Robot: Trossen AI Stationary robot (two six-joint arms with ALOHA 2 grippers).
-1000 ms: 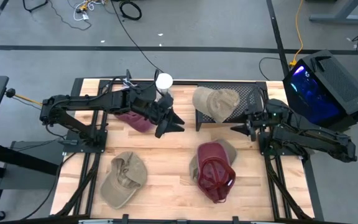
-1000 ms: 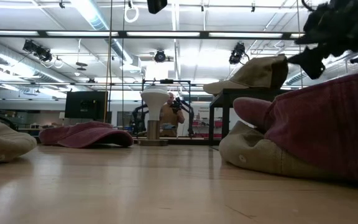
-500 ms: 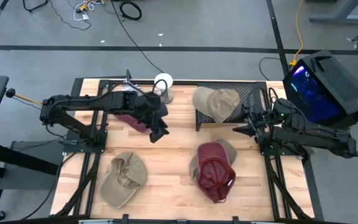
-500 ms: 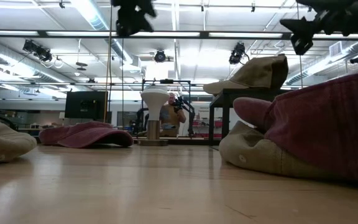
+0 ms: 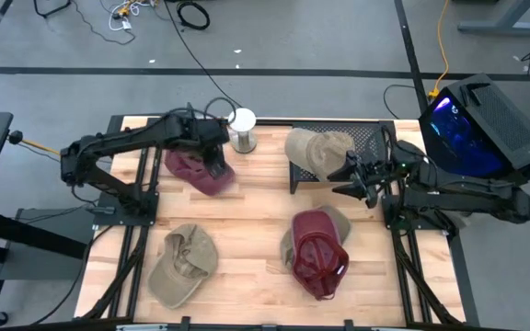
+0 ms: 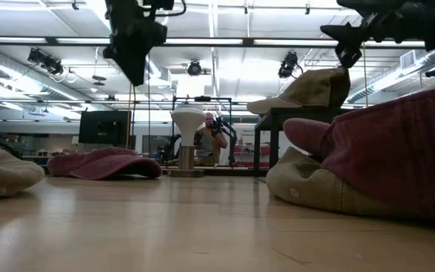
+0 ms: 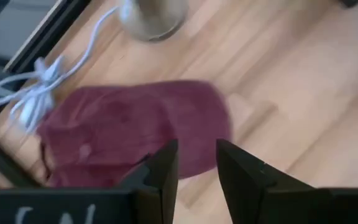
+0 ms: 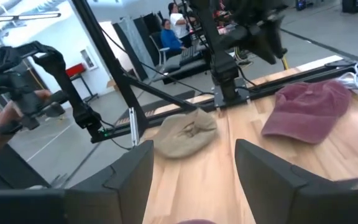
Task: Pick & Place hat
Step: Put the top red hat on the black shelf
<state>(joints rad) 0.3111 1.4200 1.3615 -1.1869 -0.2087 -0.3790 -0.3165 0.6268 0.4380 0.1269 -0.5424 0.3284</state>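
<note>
Since a second ago your left gripper [image 5: 217, 169] has swung back over the maroon hat [image 5: 194, 172] near the table's [image 5: 256, 230] rear left, fingers narrowly apart, holding nothing. Your right gripper [image 5: 346, 180] hovers beside the tan hat [image 5: 318, 152] on the black rack [image 5: 371, 140], fingers apart.

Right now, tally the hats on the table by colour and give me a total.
Maroon hats: 2
Tan hats: 3
Total: 5 hats
</note>
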